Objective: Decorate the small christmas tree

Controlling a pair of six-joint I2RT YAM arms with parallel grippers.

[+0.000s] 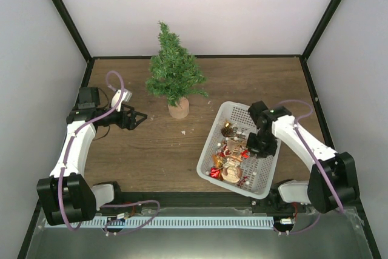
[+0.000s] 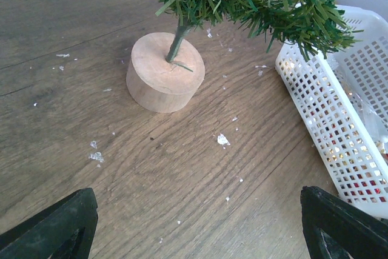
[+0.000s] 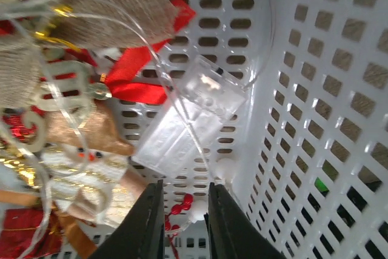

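Two grippers, two places: the left gripper (image 1: pixel 136 118) hovers over the wooden table (image 1: pixel 151 156), jaws wide apart, facing the small christmas tree (image 1: pixel 174 74). The tree stands upright on its round base (image 2: pixel 165 72) at the back middle, just left of the white basket (image 1: pixel 212 141). The right gripper (image 3: pixel 185 222) is down inside the basket among ornaments (image 1: pixel 231 162), jaws nearly together with a white bead (image 3: pixel 197 213) beyond them; I cannot tell if they grip

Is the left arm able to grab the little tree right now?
Probably yes. The left gripper is open and faces the small christmas tree, and nothing stands on the table between them.
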